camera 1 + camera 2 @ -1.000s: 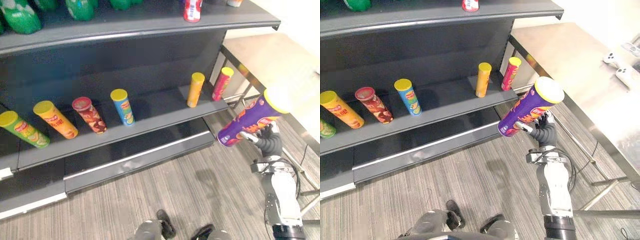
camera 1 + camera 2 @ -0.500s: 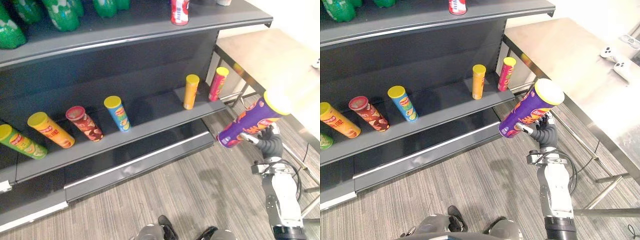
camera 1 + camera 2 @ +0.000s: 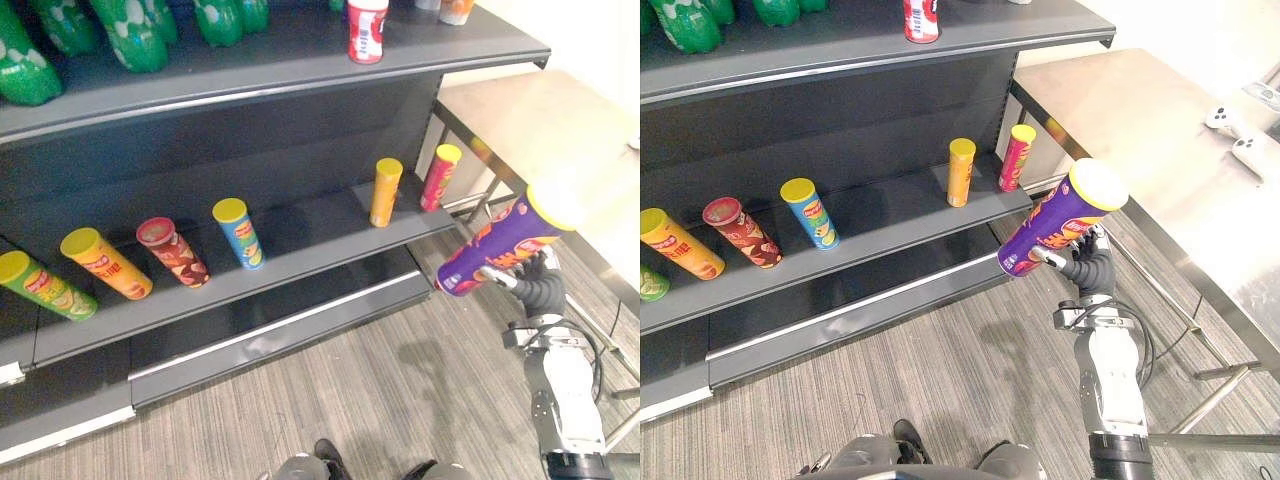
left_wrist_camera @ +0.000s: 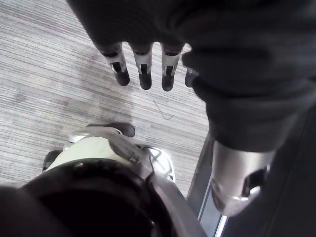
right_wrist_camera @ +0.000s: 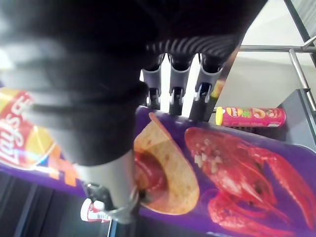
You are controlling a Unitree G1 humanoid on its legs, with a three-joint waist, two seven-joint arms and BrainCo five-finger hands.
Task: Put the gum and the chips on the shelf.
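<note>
The left hand [image 4: 144, 66] hangs over the floor, fingers straight and slack. Along the middle shelf board [image 3: 310, 225] stand a green can [image 3: 45, 283], a yellow can [image 3: 105, 263], a red can [image 3: 172, 251] and a blue can [image 3: 240, 232]. After a bare stretch come an orange can [image 3: 384, 192] and a pink can [image 3: 439, 177]. Right of those, the right hand [image 3: 535, 280] is curled round the purple chips can [image 3: 495, 247], held slanted in the air (the carry step, I judge). The next move calls for swinging it into the bare stretch, clear of the orange can. A steel table [image 3: 1160, 130] stands furthest right.

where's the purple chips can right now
On the eye views' right, the purple chips can is held tilted in the right hand above the floor, near the pink can on the shelf.
</note>
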